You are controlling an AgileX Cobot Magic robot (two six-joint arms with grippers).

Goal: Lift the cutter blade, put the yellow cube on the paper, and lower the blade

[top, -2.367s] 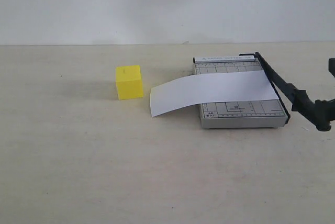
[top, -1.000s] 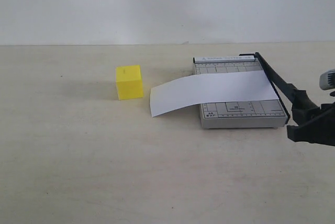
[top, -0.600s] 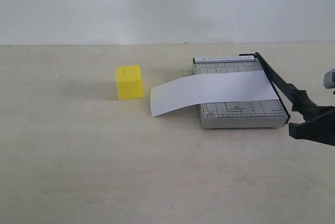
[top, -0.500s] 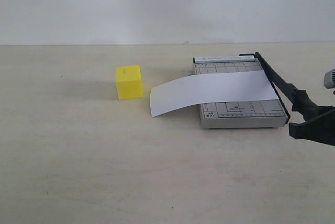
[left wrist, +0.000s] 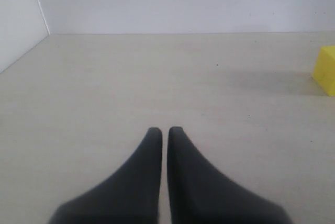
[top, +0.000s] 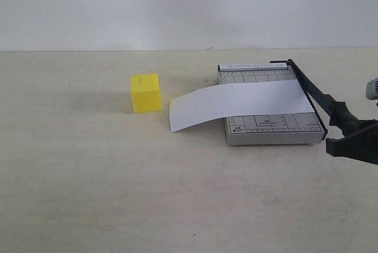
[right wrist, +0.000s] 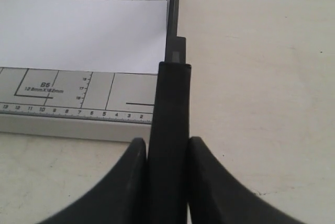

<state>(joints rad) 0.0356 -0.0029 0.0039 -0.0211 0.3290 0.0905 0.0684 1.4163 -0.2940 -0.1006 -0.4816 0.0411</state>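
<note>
Cutter blade: handle clamped between right gripper jaws; left gripper closed, empty. Beige tabletop, white wall.

A pale beige table with a matt, faintly streaked top runs back to a bare white wall along its far edge. At one table corner a second white wall joins it. The light is soft and even.
</note>
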